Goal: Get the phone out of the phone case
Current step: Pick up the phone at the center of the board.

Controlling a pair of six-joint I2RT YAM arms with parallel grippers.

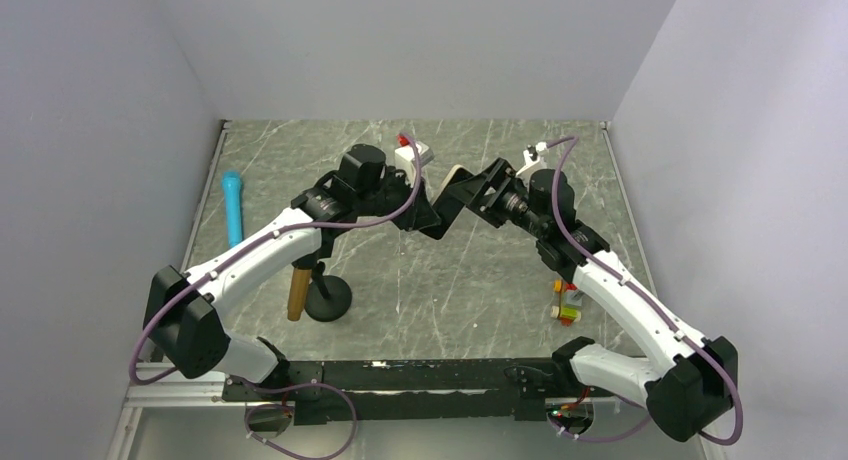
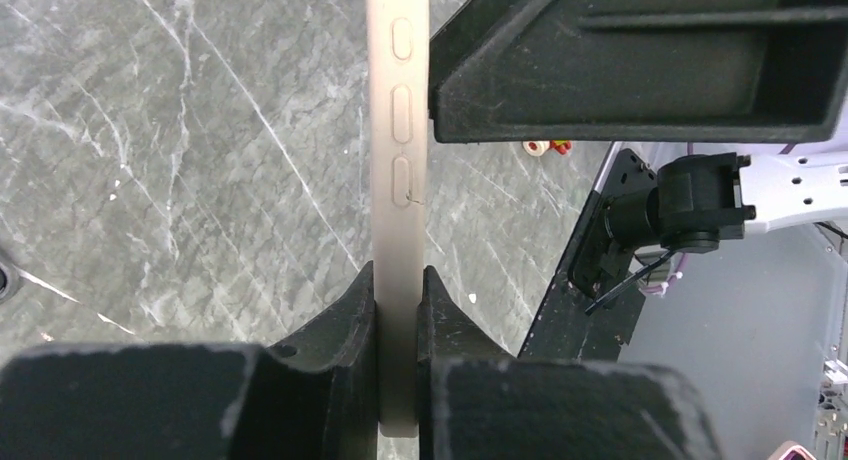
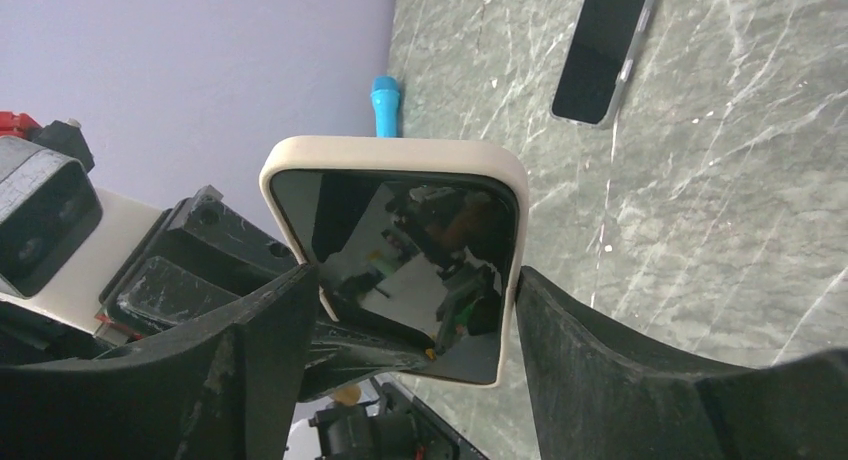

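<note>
The phone sits in a cream case (image 3: 395,170), its dark glossy screen (image 3: 410,260) facing the right wrist camera. Both arms hold it above the table's middle (image 1: 456,171). My left gripper (image 2: 400,280) is shut on the case, seen edge-on (image 2: 400,110) with its side buttons showing; the jaws pinch its front and back. My right gripper (image 3: 417,275) spans the case's width, one finger (image 3: 270,330) against each long edge. In the top view the left gripper (image 1: 428,215) and right gripper (image 1: 478,195) meet head-on.
A second dark, flat, phone-like slab (image 3: 605,50) lies on the marble table beyond the case. A blue cylinder (image 1: 233,205) lies at far left. A black round stand (image 1: 328,298) with a brown handle stands near the left arm. A small yellow-red object (image 1: 568,305) lies by the right arm.
</note>
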